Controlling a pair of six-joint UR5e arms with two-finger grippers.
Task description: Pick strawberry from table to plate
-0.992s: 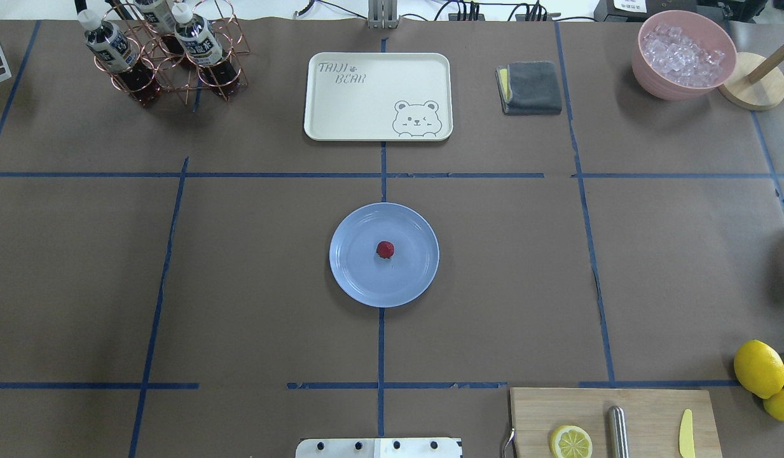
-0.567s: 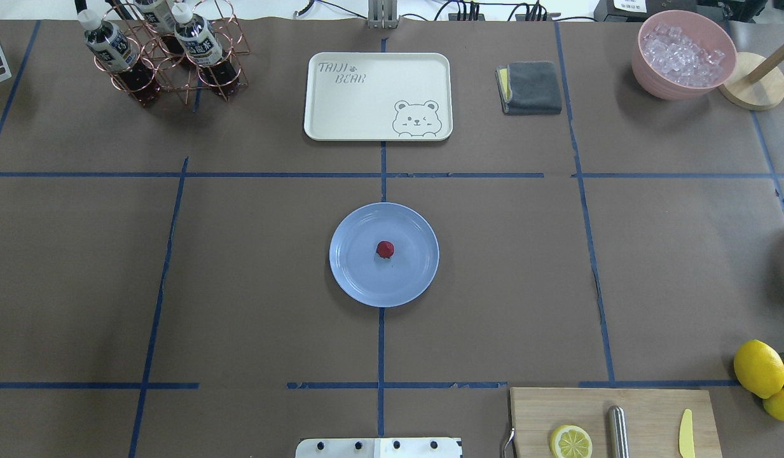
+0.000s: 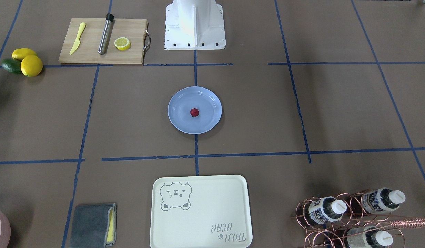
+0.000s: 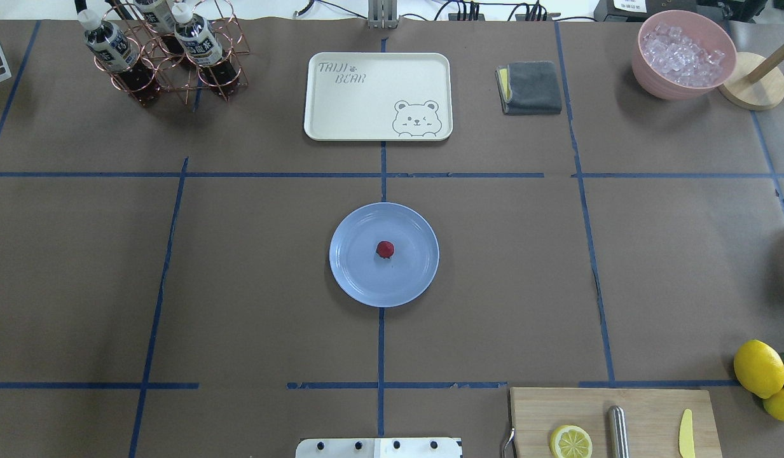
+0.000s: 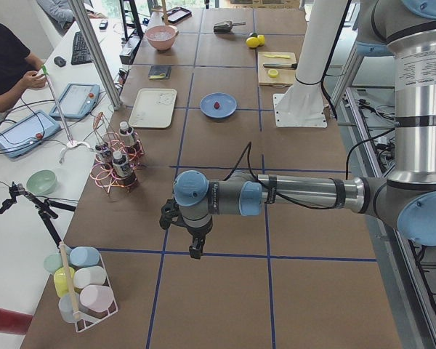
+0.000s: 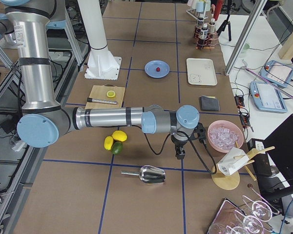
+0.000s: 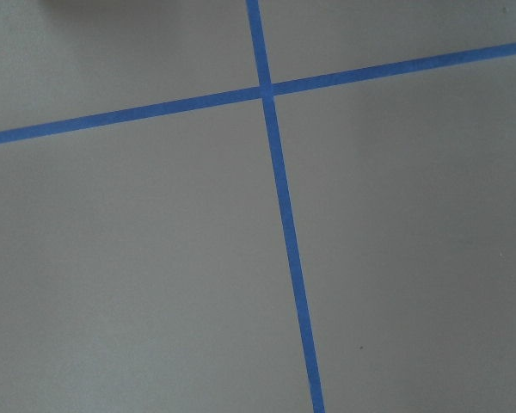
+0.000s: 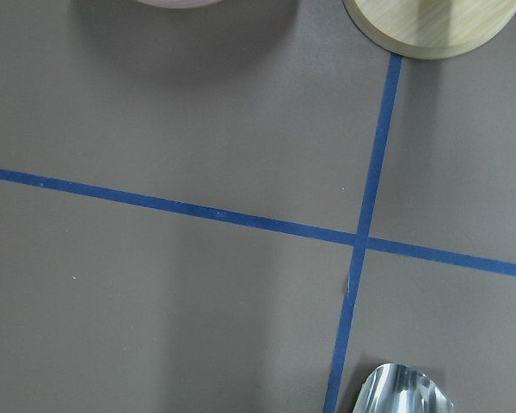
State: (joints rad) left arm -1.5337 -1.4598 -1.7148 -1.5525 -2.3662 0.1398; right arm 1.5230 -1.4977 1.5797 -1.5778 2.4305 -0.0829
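**A:** Where is the strawberry [image 4: 385,249]?

**B:** On the light blue plate [image 4: 360,283], close to its middle. The plate lies flat on the bench [image 4: 252,267], over a blue tape line, and nothing else is on it.

**A:** What about the other containers?

**B:** At the far right corner in the overhead view, a pink bowl [image 4: 647,71] is heaped with ice cubes [image 4: 683,56]. At the far left, a copper wire rack [image 4: 187,81] holds three white-capped bottles [image 4: 110,46] of dark liquid, leaning in its rings. A cream tray [image 4: 366,95] with a bear print lies beyond the plate. On the near right, a cutting board [image 4: 652,407] carries a lemon half [image 4: 571,441].

**A:** And the arms?

**B:** Both are well apart from the plate. The left pincer [image 5: 195,252] hangs over bare bench near a tape crossing. The right pincer [image 6: 178,156] hangs between the pink bowl and a metal scoop [image 6: 149,174].

**A:** Are they released or clenched?

**B:** I cannot tell for either one, since they show only in the side views.
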